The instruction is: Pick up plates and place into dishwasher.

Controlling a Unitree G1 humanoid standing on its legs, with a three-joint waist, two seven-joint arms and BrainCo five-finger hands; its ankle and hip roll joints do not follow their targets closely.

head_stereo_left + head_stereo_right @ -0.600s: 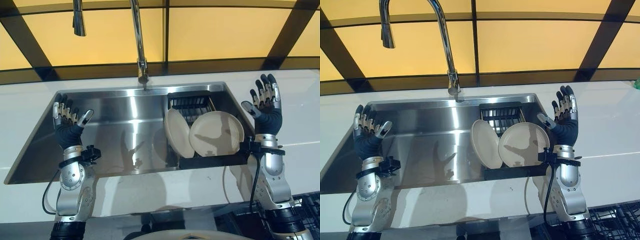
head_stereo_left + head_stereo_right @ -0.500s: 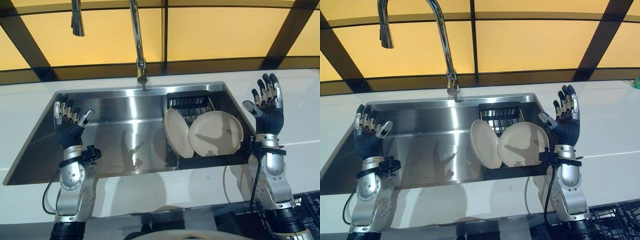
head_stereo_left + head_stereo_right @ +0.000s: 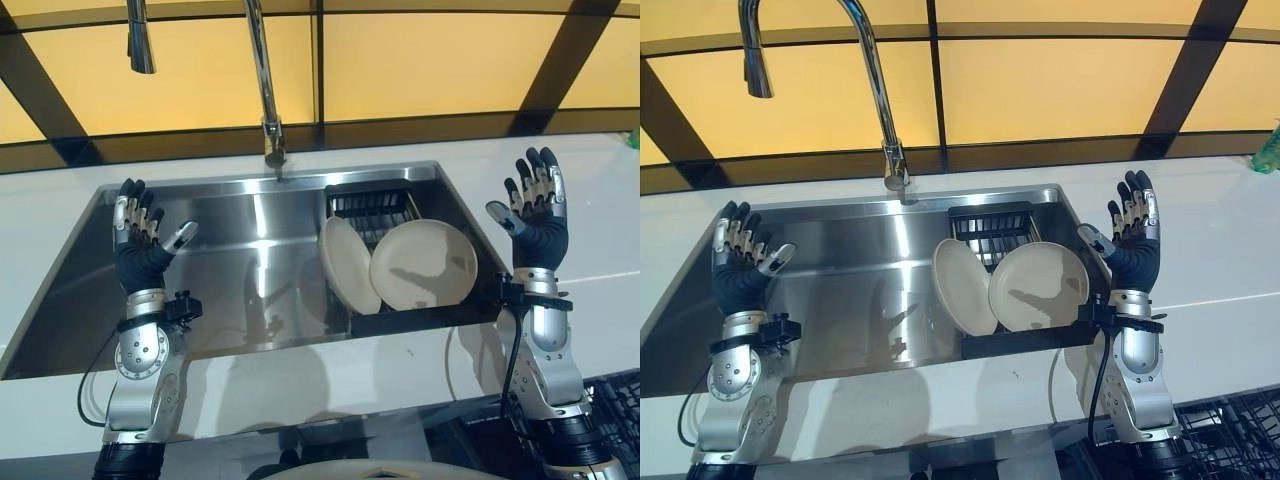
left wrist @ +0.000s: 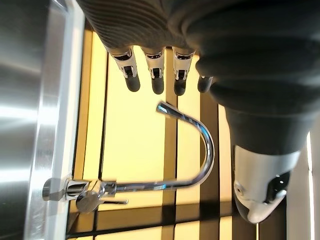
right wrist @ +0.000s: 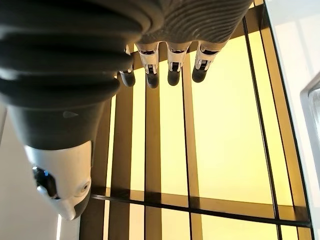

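So neither hand has touched anything yet — this looks like the very start, before the first pick. The left hand (image 3: 142,250) is raised over the 9 o'clock side of the sink (image 3: 200,300), fingers (image 4: 152,75) straight and spread, holding nothing. The right hand (image 3: 535,215) is up at about 3 o'clock, over the white desk (image 3: 600,200) just past the sink's right rim, palm facing in, fingers released too and empty. The plates are sitting in a black rack (image 3: 375,205) in the right half of the sink: one beige plate (image 3: 348,265) stands nearly on edge toward the middle, and a second, rounder-looking plate (image 3: 422,265) leans against it on the 3 o'clock side, face tilted up toward the camera. The tap (image 3: 262,90) arches up at 12 o'clock behind the basin. A bit of dark wire basket (image 3: 615,410) shows down at 5 o'clock, probably the dishwasher rack, though I can't be sure. My guess for the next move: the right hand should stay open off to the side while the left moves in over the sink — carefully, since the two plates touch and lifting one could tip the other.
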